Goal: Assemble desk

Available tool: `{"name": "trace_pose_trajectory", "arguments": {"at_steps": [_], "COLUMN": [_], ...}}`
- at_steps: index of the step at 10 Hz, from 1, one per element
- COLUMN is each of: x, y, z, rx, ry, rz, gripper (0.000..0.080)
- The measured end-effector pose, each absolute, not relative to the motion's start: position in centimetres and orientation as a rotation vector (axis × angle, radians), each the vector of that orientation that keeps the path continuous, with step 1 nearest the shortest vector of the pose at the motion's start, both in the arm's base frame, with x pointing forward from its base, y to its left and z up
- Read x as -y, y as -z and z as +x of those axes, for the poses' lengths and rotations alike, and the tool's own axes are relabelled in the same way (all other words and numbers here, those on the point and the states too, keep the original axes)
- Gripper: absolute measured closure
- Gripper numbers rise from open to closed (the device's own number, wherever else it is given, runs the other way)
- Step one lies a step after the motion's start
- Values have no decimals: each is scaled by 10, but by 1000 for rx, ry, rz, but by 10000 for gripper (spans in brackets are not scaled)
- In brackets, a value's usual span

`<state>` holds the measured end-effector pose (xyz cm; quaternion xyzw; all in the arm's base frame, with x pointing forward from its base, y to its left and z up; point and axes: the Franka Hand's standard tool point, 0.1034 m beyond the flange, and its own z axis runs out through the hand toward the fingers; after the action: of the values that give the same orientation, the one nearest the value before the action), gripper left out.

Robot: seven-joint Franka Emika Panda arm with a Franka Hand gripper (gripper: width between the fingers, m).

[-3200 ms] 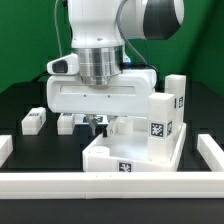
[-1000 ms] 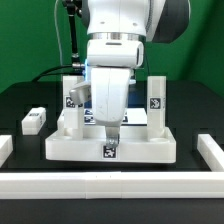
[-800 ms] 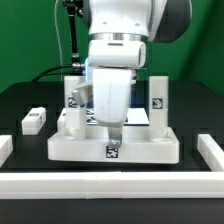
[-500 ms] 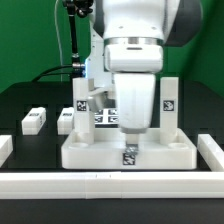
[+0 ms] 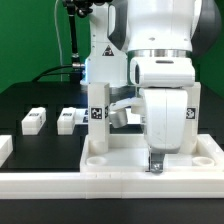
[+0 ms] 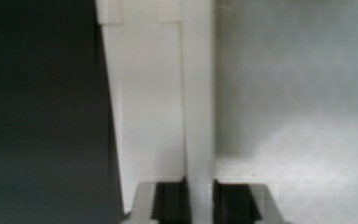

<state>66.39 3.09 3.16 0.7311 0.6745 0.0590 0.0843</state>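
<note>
The white desk top (image 5: 118,160) lies on the black table at the front of the exterior view's right. Two white tagged legs stand upright on it, one near its left end (image 5: 97,118) and one at the right (image 5: 190,115), partly behind my hand. My gripper (image 5: 153,160) points down and is shut on the top's front rim. In the wrist view the rim (image 6: 197,100) runs as a thin wall between my dark fingers (image 6: 163,202), with my gripper (image 6: 202,203) closed around it. Two loose legs (image 5: 32,120) (image 5: 68,119) lie on the table at the left.
A long white border rail (image 5: 90,186) runs along the front edge, just before the desk top. A short rail piece (image 5: 4,148) sits at the far left. A black cable (image 5: 72,45) hangs behind the arm.
My gripper has slid the desk top, held by its rim, to the exterior view's right and closer to the front rail. The two loose legs have not moved.
</note>
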Motion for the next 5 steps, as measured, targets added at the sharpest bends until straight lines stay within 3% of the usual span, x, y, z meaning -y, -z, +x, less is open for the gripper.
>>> {"name": "trace_pose_trajectory", "arguments": {"at_steps": [2, 5], "x": [-27, -23], "y": [-39, -35], "z": [663, 660], "rx": [-2045, -2038], "ry": [-88, -96], "rz": [2205, 2209], "gripper": [738, 738]}}
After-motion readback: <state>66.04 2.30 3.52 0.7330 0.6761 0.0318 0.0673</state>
